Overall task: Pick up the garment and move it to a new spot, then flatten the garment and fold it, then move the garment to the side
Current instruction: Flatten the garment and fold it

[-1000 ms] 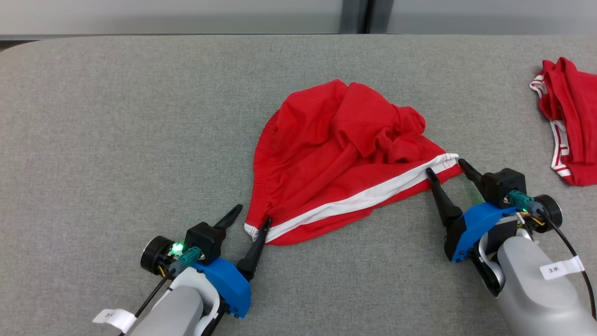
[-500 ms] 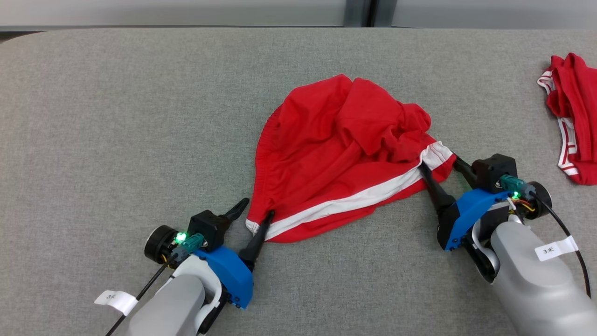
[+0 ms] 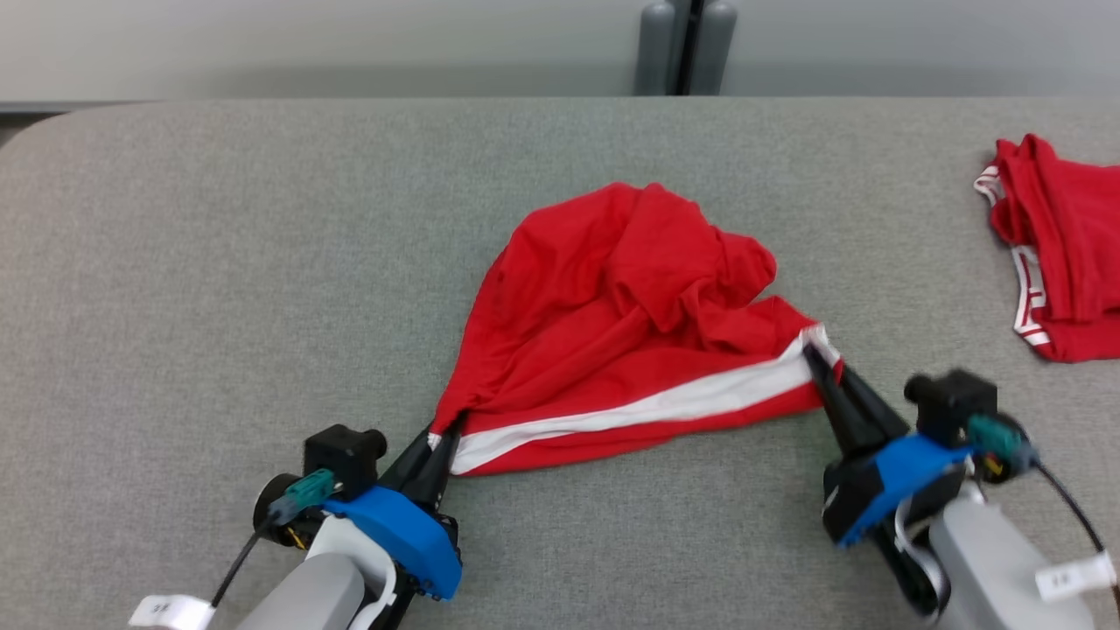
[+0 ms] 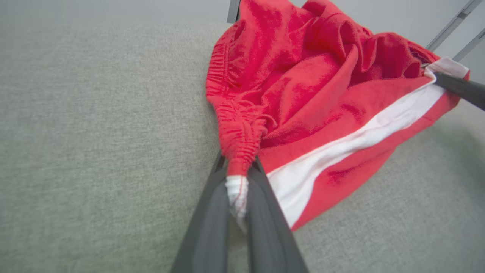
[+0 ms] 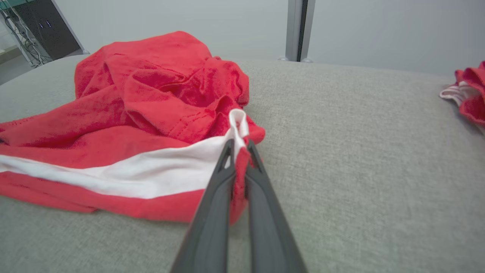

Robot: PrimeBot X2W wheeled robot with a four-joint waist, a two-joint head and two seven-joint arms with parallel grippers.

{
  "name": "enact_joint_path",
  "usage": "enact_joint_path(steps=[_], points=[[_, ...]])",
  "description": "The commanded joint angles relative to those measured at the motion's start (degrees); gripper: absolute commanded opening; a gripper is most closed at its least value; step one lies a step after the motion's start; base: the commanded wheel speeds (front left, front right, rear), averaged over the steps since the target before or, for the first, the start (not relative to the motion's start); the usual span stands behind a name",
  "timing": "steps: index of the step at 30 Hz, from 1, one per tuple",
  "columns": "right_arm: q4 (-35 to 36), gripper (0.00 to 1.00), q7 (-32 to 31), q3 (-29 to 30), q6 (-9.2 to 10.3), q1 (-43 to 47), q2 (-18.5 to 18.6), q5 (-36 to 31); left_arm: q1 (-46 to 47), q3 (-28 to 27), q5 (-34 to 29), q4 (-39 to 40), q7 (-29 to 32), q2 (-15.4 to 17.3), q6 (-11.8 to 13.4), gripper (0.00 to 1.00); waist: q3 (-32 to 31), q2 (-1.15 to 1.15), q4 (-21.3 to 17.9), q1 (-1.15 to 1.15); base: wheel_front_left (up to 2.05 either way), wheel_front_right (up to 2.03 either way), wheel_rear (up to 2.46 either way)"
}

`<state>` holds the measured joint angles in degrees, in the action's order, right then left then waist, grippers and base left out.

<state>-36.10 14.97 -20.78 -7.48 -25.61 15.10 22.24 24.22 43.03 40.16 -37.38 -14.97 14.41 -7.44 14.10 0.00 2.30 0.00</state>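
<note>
Red garment (image 3: pixel 630 324) with white stripe lying crumpled at middle of grey desk (image 3: pixel 219 262); left end effector (image 3: pixel 440 437) clamped tight on gathered waistband corner at stripe's left end; right end effector (image 3: pixel 818 357) pinched closed on stripe's other end, white hem poking up between fingers; striped edge stretched between both; rest of cloth bunched behind; second red garment (image 3: pixel 1050 254) well apart at desk's right edge

Likely robotics lab or test room. Wide work table (image 3: pixel 219 262) covered in grey felt-like cloth; bare pale partition panels (image 3: pixel 350 44) joined by grey metal post (image 3: pixel 687 48); dark equipment rack (image 5: pixel 43 26) with small lights and loose cables; paper tags (image 3: pixel 1074 577) on robot forearms
</note>
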Motion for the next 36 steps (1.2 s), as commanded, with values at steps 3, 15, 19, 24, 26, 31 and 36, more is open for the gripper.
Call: enact_joint_path(steps=[3, 15, 19, 24, 26, 31, 36], points=[[6.70, 0.00, 0.25, 1.19, -0.04, 6.21, -0.69, -0.74, -3.06, -2.89, 1.81, 5.92, -0.23, 1.26, -0.04, 0.00, -1.93, 0.00, -1.02, 0.00, 0.00, 0.00, 0.00], [20.73, 0.00, -2.67, 5.51, -0.04, -3.16, 0.18, -0.19, 11.08, -9.55, 5.11, 22.35, 5.00, 3.79, 0.62, 0.00, 0.74, 0.00, -2.75, 0.00, 0.00, 0.00, 0.00], [17.40, 0.00, -5.34, 6.13, -0.04, -15.74, -1.16, 0.94, 23.64, -12.36, 6.10, 18.99, 8.62, 3.29, 0.72, 0.00, 5.22, 0.00, -4.54, 0.00, 0.00, 0.00, 0.00], [7.38, 0.00, -7.40, 9.71, -0.04, -34.52, -4.30, 4.21, 41.93, -14.06, 5.50, 10.96, 11.19, 1.62, 0.40, 0.00, 11.43, 0.00, -6.73, 0.00, 0.00, 0.00, 0.00], [3.45, 0.00, -6.27, 11.19, -0.04, -41.59, -5.34, 4.67, 48.78, -14.66, 5.93, 7.06, 11.03, 0.49, 0.20, 0.00, 13.28, 0.00, -7.21, 0.00, 0.00, 0.00, 0.00], [-5.32, 0.00, -2.96, 14.20, -0.04, -54.65, -5.97, 4.05, 62.88, -14.72, 5.49, -0.19, 7.71, -2.53, -0.09, 0.00, 15.47, 0.00, -7.59, 0.00, 0.00, 0.00, 0.00], [-10.65, 0.00, -0.74, 14.72, -0.04, -59.64, -7.40, 6.21, 67.57, -11.23, 6.44, -3.96, 4.77, -3.74, -0.05, 0.00, 15.83, 0.00, -7.43, 0.00, 0.00, 0.00, 0.00]])
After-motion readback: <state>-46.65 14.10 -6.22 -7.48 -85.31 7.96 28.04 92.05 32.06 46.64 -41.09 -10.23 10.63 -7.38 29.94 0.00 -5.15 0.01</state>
